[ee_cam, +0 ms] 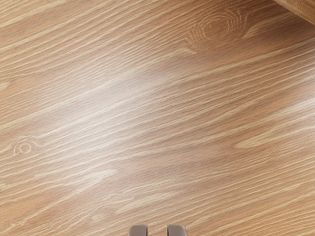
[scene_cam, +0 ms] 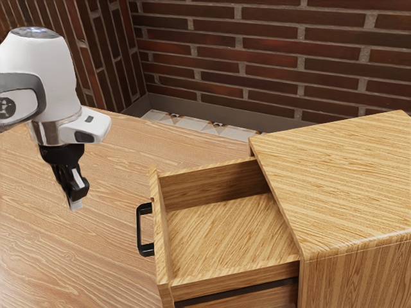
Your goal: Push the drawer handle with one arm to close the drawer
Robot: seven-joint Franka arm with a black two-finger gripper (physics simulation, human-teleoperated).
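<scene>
In the exterior view my gripper (scene_cam: 76, 204) hangs over the table, to the left of the drawer and apart from it, pointing down. The wrist view has the two fingertips of my gripper (ee_cam: 157, 230) at its lower edge, open with a gap and nothing between them. The wooden drawer (scene_cam: 225, 234) stands pulled out of its cabinet, its inside bare. A black bar handle (scene_cam: 140, 230) is fixed to the drawer's front panel, on the side facing the gripper. A wooden edge (ee_cam: 301, 9) cuts across a corner of the wrist view.
The cabinet (scene_cam: 340, 179) fills the exterior view's right side. Wood-grained table surface (scene_cam: 70, 269) lies under the gripper and up to the drawer front. Brick walls (scene_cam: 270, 58) rise behind, with a strip of patterned tiles (scene_cam: 199, 125) beyond the table.
</scene>
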